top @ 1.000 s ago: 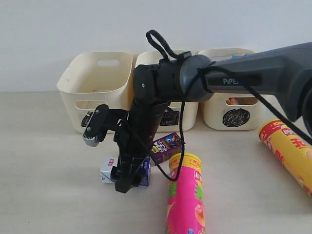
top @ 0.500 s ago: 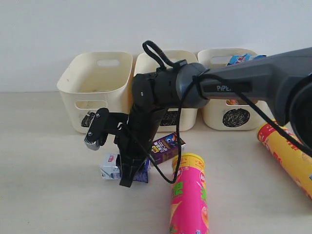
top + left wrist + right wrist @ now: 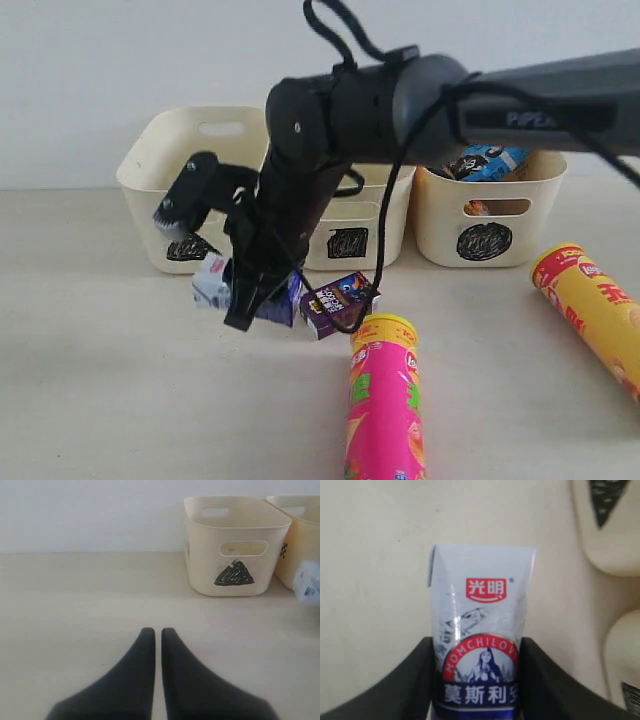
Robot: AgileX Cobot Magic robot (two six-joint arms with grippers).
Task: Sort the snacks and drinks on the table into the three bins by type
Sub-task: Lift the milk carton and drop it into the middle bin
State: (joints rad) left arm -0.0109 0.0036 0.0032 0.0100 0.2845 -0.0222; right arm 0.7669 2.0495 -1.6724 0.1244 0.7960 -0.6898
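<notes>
Right hand [image 3: 247, 296]: clenched on the blue-and-white carton [image 3: 480, 605], one finger on each long side. A second ago its jaws stood wide around the carton.
Blue-and-white carton: was lying on the bench [image 3: 110, 400]; now lifted clear of it. It hangs in front of the triangle bin [image 3: 195, 165], close to the gap between that bin and the square bin [image 3: 372, 225].
Left hand [image 3: 156, 634]: clenched on nothing, fingers together, low over bare bench, facing the triangle bin.
Dark purple carton [image 3: 340, 300]: on the bench just beside the raised carton, untouched.
Pink tube [image 3: 383, 400]: lying toward the front edge, its lid end near the purple carton.
Yellow-orange tube [image 3: 592, 312]: lying toward the right edge.
Circle bin [image 3: 490, 235]: at the far edge with the other two; the blue-white-black bag [image 3: 488, 162] sticks up from it.
Meaning: the pick looks done and the first drink is in transit. Bags seem to own the circle bin, so the carton likely goes to one of the other two; which, I cannot tell.
Left to do, by my reckoning: drop this carton, then the purple one, then both tubes.
Watch: the grip sits around the middle of the carton, which could swing or slip on the way.
</notes>
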